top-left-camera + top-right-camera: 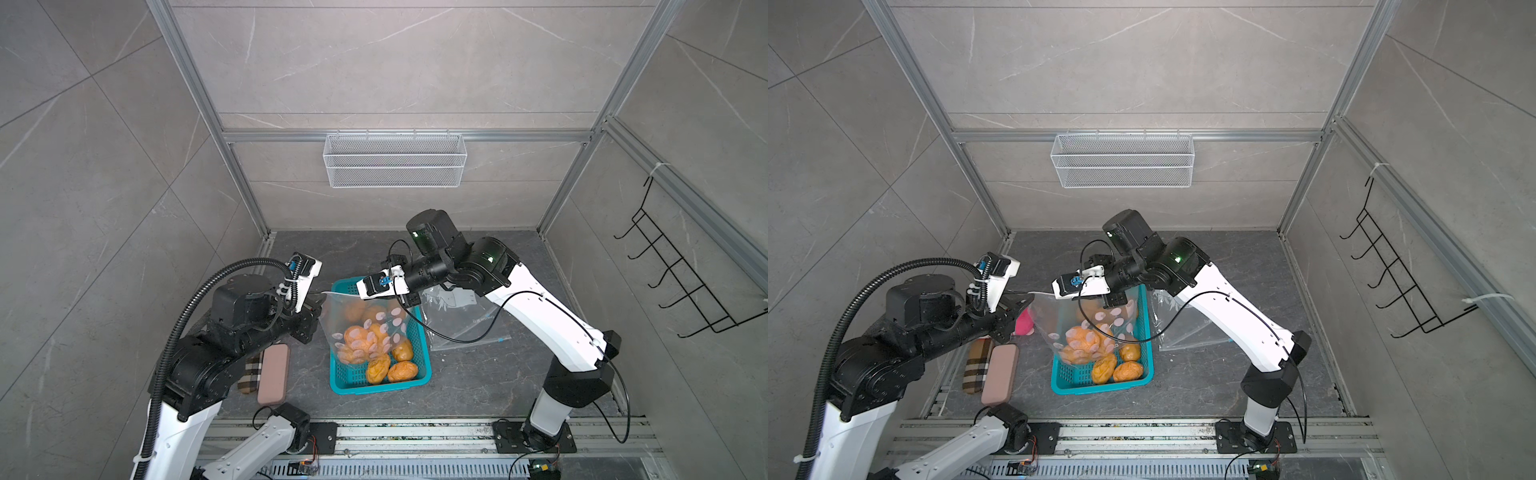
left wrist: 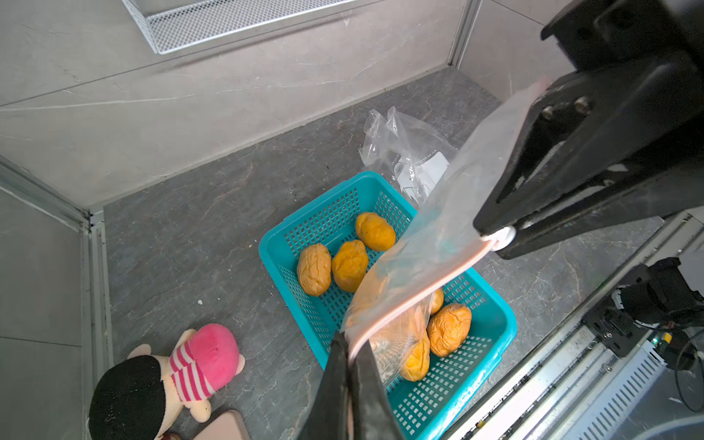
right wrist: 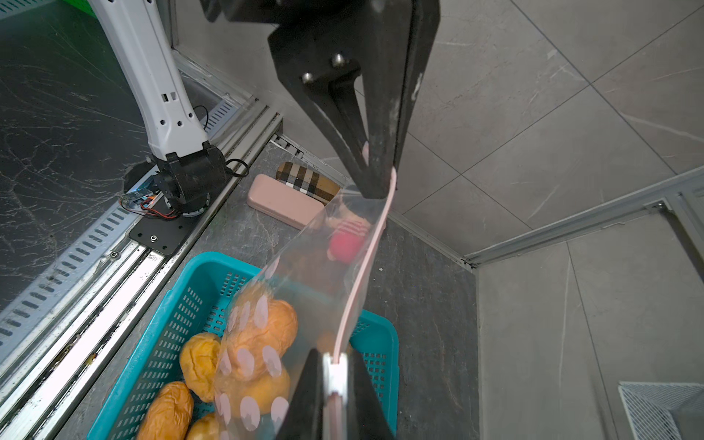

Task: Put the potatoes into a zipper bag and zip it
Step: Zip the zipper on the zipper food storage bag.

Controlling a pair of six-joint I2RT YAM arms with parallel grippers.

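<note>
At the desk's [image 1: 478, 374] left edge a plaid case [image 1: 251, 372] and a pink case [image 1: 273, 374] lie touching, with a doll [image 2: 167, 377] near them. The left tool [image 2: 348, 352] is pinched narrow on 1 end of the zipper bag's [image 1: 361, 328] pink zip strip [image 2: 419, 295]. The bag hangs from there over the teal basket [image 1: 376, 384] near the desk's middle. Some potatoes [image 1: 359, 338] sit in the bag, and at least 4 lie loose in the basket. Partway along the strip the right tool [image 3: 336, 362] is clamped on the white slider [image 3: 335, 375]. I cannot tell whether the seam is sealed.

The film looks thin, slick and limp, and it likely sags under the load. The stiffer strip seems the safest place to hold. The potatoes look firm, rounded and prone to rolling.

A spare bag [image 1: 461, 320] lies just beside the basket's right edge. The desk's front right corner is open, and the back wall stands well apart.
</note>
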